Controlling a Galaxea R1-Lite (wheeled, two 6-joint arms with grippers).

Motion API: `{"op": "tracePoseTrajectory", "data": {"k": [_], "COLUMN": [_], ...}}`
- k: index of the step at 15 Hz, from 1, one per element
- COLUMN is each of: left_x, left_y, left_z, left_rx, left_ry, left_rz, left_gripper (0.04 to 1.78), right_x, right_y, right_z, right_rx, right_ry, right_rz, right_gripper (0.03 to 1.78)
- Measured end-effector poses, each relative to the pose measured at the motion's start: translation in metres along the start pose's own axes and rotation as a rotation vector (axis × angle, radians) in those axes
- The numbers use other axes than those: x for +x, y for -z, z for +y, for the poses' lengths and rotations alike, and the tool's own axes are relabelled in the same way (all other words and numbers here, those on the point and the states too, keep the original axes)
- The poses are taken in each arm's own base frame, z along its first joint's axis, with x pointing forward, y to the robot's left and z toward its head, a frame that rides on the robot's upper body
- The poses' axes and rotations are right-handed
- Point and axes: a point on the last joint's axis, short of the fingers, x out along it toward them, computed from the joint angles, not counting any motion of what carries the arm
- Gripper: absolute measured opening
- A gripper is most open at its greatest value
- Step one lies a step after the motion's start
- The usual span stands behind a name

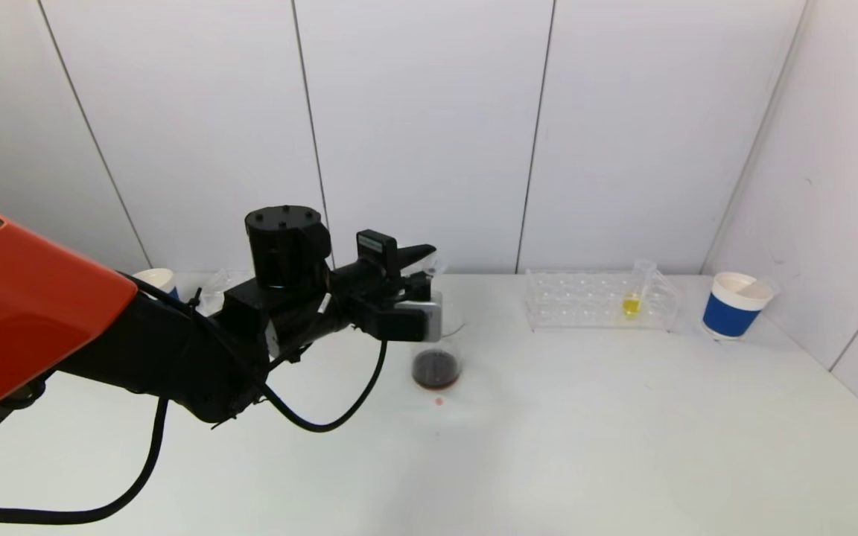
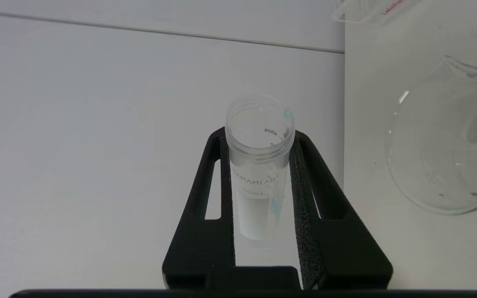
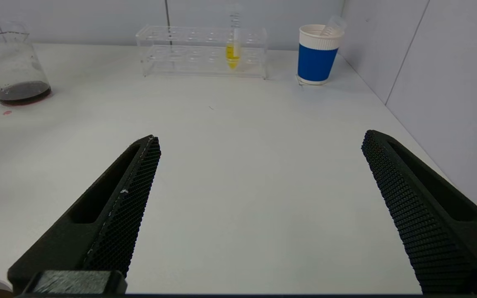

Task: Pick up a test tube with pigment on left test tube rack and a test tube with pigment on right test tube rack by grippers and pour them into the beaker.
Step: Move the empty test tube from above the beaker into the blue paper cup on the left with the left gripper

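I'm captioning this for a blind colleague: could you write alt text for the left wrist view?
The left gripper is shut on a clear, nearly empty test tube, its open mouth facing toward the camera. Beside it is the glass beaker, against pale wall panels.

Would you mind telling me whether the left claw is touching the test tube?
Touching. The left wrist view shows the left claw shut on the test tube, both fingers pressed against its sides.

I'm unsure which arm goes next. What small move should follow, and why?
Probably the left gripper should turn its tube upright and move it back toward the left rack. The left gripper holds a tube that looks emptied, and the beaker already holds dark liquid.
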Motion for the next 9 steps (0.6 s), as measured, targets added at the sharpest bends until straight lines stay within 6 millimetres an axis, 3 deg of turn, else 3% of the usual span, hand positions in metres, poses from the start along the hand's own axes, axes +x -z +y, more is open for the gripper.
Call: {"op": "tracePoseTrajectory", "data": {"k": [9], "left_x": [-0.013], "left_y": [-0.007], "left_z": [0.032], "left_rx": [-0.513], "left_ry": [-0.193], "left_rz": [0.156], "left_gripper": [0.43], "right_x": [0.000], "right_y": [0.000], "right_z": [0.000], "right_rx": [0.000], "right_ry": [0.000], "right_rz": [0.000], "right_gripper": [1.77]}}
